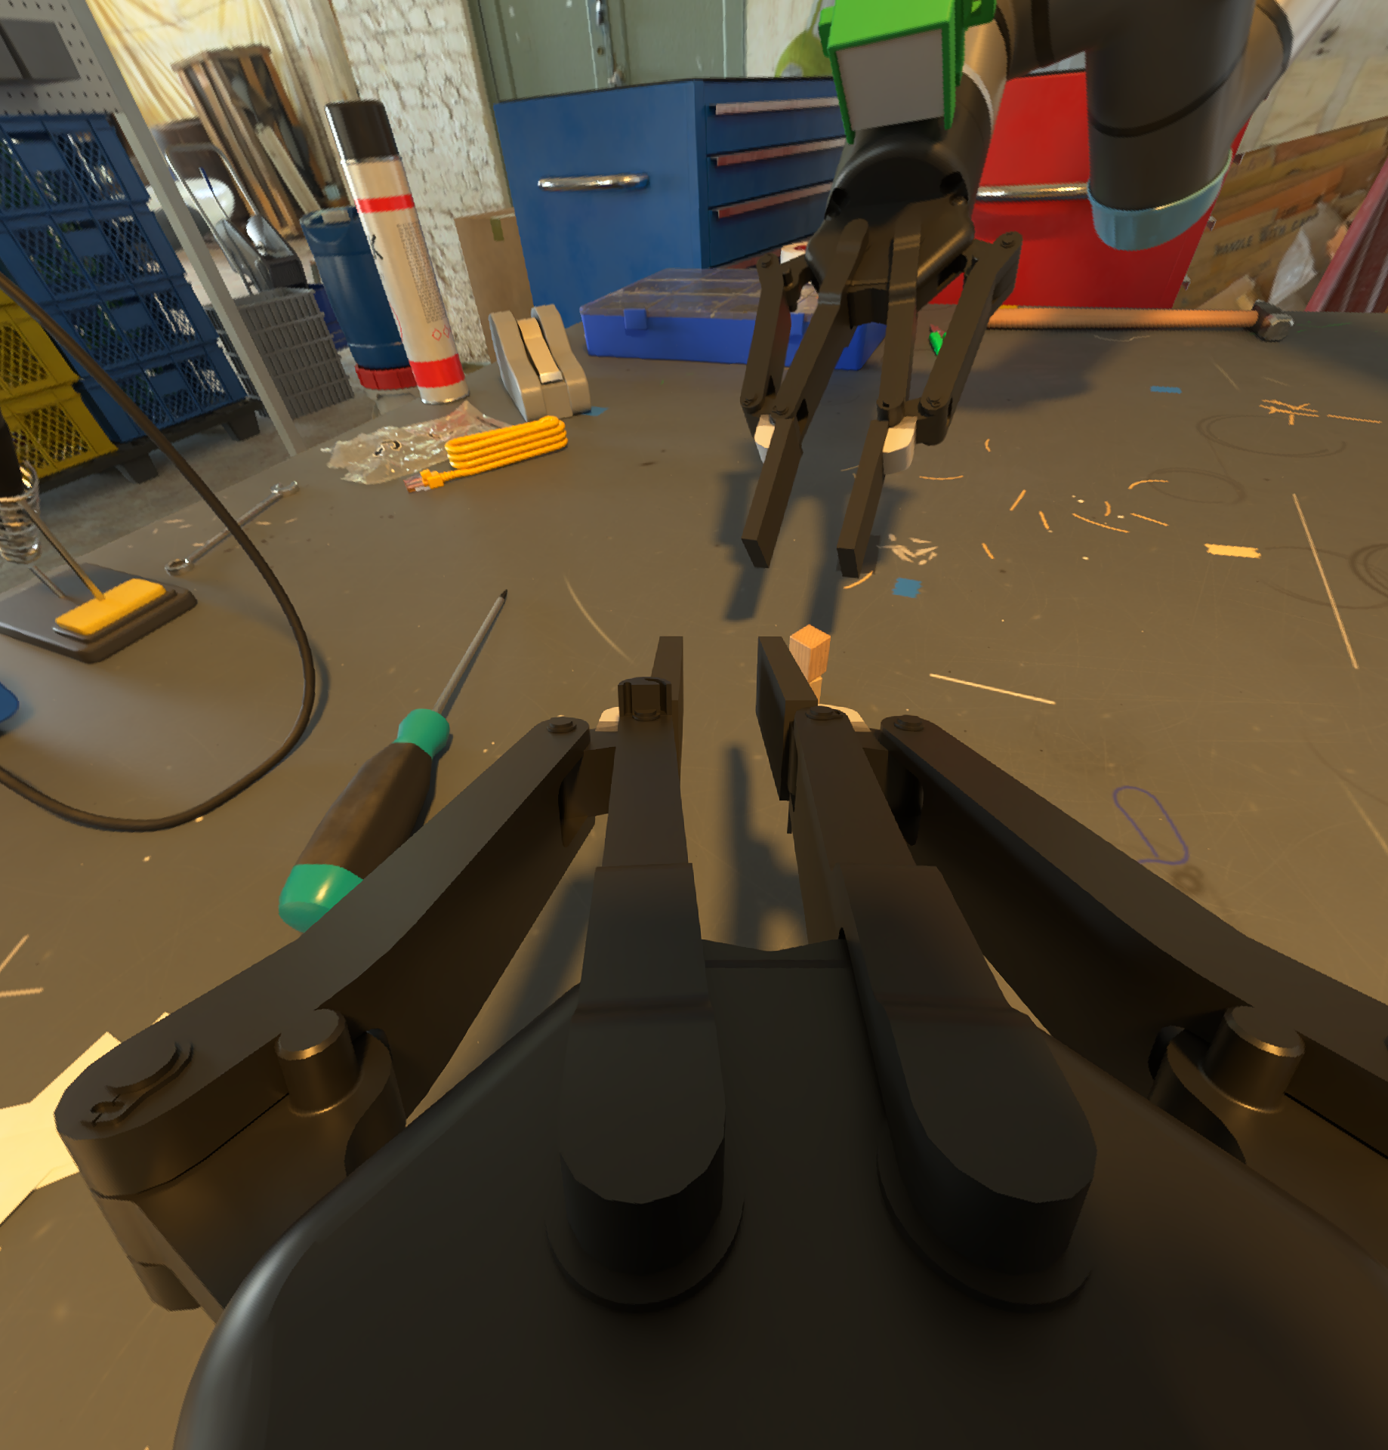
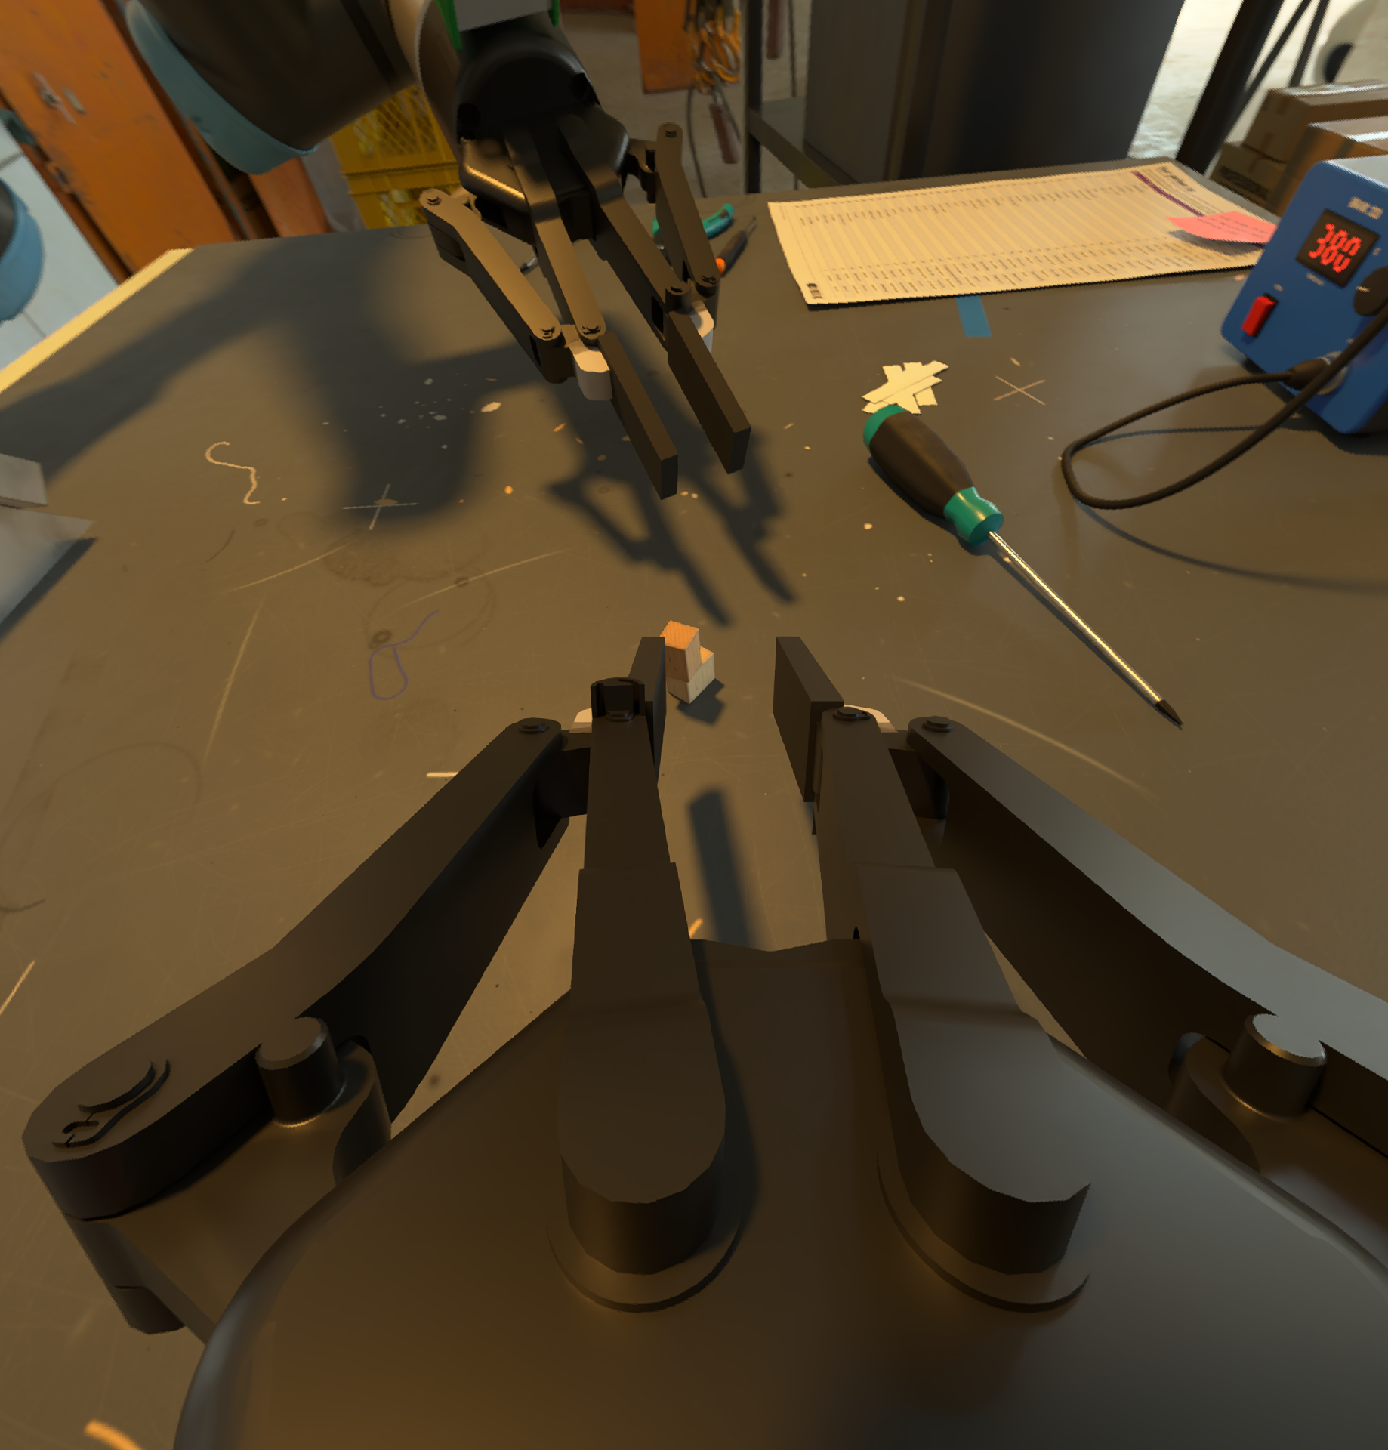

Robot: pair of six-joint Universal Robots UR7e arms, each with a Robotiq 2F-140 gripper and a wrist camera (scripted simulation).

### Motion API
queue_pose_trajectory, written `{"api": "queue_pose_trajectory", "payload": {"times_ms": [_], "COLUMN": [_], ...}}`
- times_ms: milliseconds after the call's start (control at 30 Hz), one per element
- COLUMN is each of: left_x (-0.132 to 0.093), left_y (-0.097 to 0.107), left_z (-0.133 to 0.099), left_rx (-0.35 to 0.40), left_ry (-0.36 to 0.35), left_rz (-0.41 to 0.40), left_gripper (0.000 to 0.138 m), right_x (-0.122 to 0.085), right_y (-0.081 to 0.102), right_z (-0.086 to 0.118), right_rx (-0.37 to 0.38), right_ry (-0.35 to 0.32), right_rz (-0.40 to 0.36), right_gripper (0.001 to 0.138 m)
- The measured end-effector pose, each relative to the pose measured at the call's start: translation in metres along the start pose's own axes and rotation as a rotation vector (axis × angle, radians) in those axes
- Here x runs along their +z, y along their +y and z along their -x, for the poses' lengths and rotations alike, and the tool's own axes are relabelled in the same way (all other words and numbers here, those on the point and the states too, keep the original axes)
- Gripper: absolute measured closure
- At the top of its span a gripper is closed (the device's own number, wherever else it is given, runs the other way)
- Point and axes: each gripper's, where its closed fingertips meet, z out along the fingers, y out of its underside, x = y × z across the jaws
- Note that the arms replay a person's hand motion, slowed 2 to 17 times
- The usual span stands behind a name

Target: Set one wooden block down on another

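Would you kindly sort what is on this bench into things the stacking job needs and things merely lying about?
Job:
upper wooden block
lower wooden block
left gripper
right gripper

Lying about:
screwdriver
soldering station
printed sheet
yellow cable
blue parts box

Upper wooden block (image 2: 680, 647): pale raw wood, matt, faint grain. Lower wooden block (image 2: 697, 681): same. Table (image 2: 204, 628): dark matt top, scratched, paint-flecked. Left gripper (image 1: 720, 667): matt black, smooth. Screwdriver (image 1: 377, 800): dull metal shaft, dark handle, glossy green ends.

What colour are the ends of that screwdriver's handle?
Green, on a dark handle; the screwdriver shows best in the right wrist view.
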Motion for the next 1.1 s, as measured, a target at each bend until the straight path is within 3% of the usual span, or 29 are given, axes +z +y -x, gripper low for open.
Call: {"api": "queue_pose_trajectory", "payload": {"times_ms": [467, 1100], "left_x": [0.006, 0.031], "left_y": [0.015, 0.022], "left_z": [-0.012, -0.024], "left_rx": [-0.063, -0.033], "left_ry": [0.011, -0.042], "left_rz": [0.111, 0.219], "left_gripper": [0.104, 0.092], "right_x": [0.006, 0.026], "right_y": [-0.006, 0.004], "right_z": [-0.009, -0.020], "right_rx": [-0.052, -0.166], "right_ry": [-0.206, -0.332], "right_rz": [-0.036, 0.063], "right_gripper": [0.099, 0.096]}}
